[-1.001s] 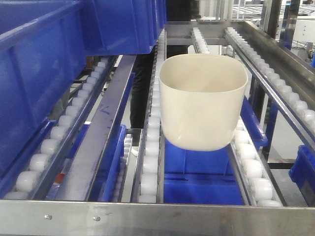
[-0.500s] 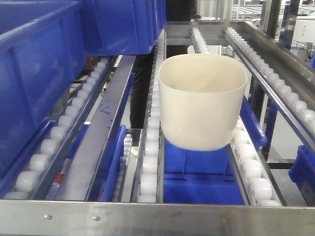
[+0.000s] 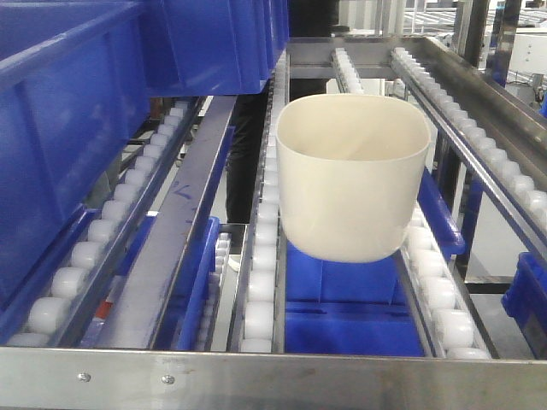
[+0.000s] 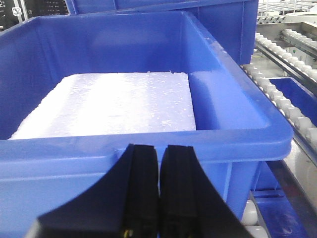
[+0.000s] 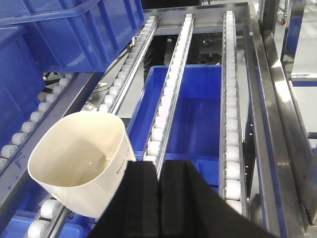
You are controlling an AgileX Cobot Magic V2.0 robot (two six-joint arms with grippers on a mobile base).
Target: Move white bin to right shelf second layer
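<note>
- White bin sat upright on 2 roller lanes of right shelf second layer, apparently placed.
- Left gripper and right gripper: closed, empty.
- Best withdrawn straight back, avoiding bin rim.

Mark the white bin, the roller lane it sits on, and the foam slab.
white bin (image 3: 350, 196): front view, front wall.
roller lane (image 3: 260, 282): front view, left roller row.
foam slab (image 4: 114, 104): left wrist view, top face.
</note>
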